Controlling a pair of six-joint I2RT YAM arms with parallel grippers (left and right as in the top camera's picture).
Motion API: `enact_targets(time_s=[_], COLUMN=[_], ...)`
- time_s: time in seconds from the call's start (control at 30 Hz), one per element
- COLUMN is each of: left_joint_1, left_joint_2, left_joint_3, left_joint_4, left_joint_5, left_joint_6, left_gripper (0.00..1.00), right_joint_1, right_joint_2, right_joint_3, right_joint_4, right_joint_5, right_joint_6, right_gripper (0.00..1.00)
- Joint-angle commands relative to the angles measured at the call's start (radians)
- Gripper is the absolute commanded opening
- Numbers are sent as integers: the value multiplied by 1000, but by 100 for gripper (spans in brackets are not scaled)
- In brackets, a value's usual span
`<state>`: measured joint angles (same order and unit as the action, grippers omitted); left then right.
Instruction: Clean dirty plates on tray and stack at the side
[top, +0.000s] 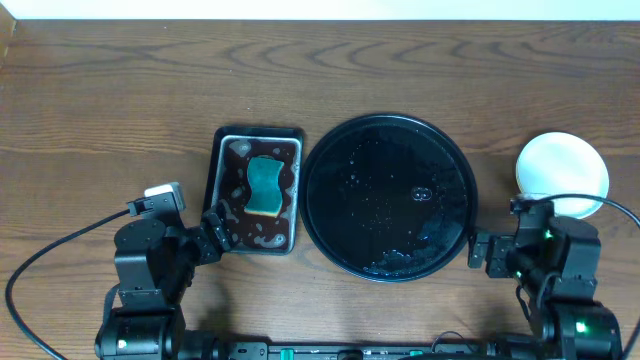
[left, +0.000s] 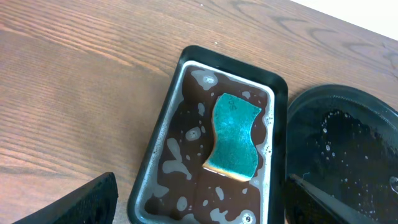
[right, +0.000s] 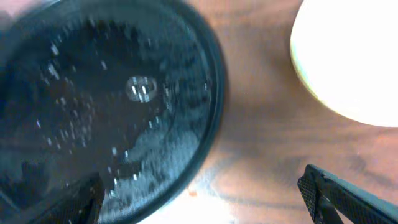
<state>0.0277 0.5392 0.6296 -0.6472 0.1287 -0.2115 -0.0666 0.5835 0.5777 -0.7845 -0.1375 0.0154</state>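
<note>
The round black tray (top: 388, 197) sits at the table's middle, wet and with no plates on it; it also shows in the right wrist view (right: 106, 106) and the left wrist view (left: 348, 149). The plates (top: 562, 173) are stacked to its right, a pale top plate showing; the stack shows pale in the right wrist view (right: 348, 56). My left gripper (top: 212, 235) is open and empty at the near-left corner of the rectangular tray. My right gripper (top: 482, 250) is open and empty between the black tray's edge and the plate stack.
A rectangular metal-rimmed tray (top: 222, 190) with brown liquid holds a teal sponge (top: 265, 185), left of the black tray. In the left wrist view the sponge (left: 233, 135) lies in the brown liquid. Cables run along the table's near edge.
</note>
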Motion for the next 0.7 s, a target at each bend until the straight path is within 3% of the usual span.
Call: enact_targets(time_s=[0.0,0.17,0.47,0.6,0.67], left_joint_1=[-3,-3,-3,-3,-3], left_joint_2=[-4,-4,-4,-4,-4], left_joint_3=[-6,-6,-6,-6,-6], left_joint_4=[0,0,0,0,0], left_joint_5=[2,2,2,2,2], left_joint_6=[12,12,12,12,12], left_gripper=[85,85,86,86,86], right_joint_1=[23,63,95,93,95], right_joint_2=[-91,-255,-511,-581,-578], right_joint_3=[-7,-90,-459,-568,-572], right_joint_4=[43,246,853,964,932], right_joint_5=[-1,6,22,36,59], right_joint_6=[-15,-23,-24,-24,-24], right_gripper=[99,99,99,99,99])
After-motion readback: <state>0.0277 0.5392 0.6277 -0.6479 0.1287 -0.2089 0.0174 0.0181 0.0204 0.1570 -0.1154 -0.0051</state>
